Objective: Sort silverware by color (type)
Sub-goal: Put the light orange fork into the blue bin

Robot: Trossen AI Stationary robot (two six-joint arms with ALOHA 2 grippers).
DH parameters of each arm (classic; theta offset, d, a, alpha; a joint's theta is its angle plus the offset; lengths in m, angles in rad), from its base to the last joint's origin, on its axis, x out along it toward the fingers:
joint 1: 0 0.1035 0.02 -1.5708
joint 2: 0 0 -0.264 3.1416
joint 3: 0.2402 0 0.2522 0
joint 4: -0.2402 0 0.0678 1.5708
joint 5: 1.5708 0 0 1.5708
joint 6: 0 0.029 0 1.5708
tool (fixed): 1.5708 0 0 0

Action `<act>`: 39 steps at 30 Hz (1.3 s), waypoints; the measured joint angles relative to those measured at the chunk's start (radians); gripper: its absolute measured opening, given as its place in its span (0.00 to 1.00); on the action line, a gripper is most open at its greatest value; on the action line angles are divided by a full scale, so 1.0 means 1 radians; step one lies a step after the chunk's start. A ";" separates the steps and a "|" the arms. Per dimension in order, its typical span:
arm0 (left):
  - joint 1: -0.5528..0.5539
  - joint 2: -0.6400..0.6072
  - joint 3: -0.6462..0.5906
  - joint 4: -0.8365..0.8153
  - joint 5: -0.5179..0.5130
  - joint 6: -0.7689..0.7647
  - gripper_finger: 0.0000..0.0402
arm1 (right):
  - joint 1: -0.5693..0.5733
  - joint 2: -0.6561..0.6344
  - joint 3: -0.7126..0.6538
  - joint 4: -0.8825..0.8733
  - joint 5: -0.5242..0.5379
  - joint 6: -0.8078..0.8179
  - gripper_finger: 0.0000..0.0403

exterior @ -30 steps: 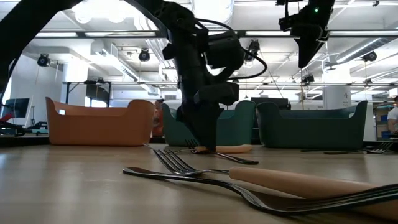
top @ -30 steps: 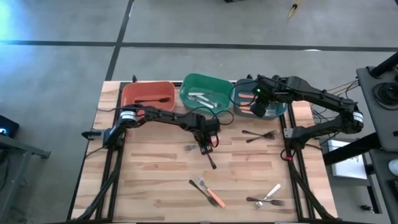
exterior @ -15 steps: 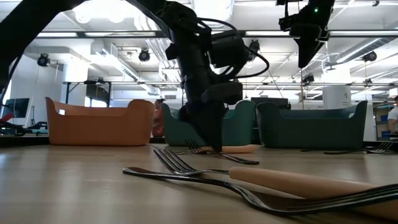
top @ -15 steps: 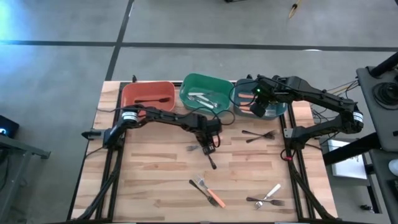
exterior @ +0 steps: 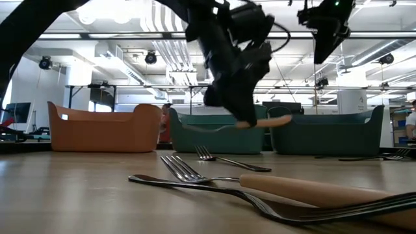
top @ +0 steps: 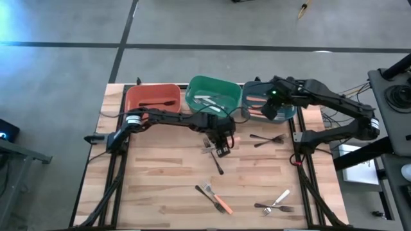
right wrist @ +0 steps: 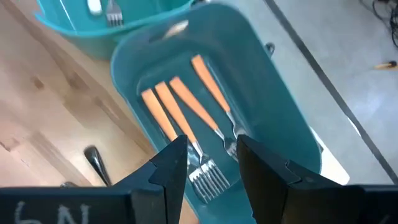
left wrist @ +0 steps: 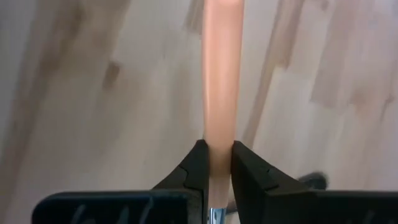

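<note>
The left gripper (top: 221, 142) is clenched on an orange-handled fork (exterior: 263, 121), which is held clear of the table (top: 160, 186) near its middle, just in front of the green bin (top: 212, 94). The step in hand is judged to be the carry to the teal bin (top: 257, 95), where 4 orange-handled forks (right wrist: 180, 102) already lie. The fork should be kept level, lifted over the near wall and let go only once above the bin floor. The right gripper (right wrist: 208, 163) hangs over that bin with jaws apart and empty, so room must be left for it. In the left wrist view the tines are hidden behind the fingers (left wrist: 194, 169). Handle colours of the loose forks (top: 273, 204) near the front edge are easy to make out.
</note>
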 joint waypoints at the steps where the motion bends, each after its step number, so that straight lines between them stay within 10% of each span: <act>1: 0.000 0.000 0.015 0.002 -0.010 0.005 0.07 | 0.000 -0.018 0.000 0.008 -0.002 0.001 0.33; 11: 0.014 -0.003 0.119 0.183 -0.136 0.013 0.07 | 0.000 -0.188 0.000 0.244 -0.214 0.036 0.33; 39: 0.107 -0.006 0.484 0.197 -0.523 -0.019 0.07 | 0.000 -0.214 -0.002 0.605 -0.240 0.244 0.33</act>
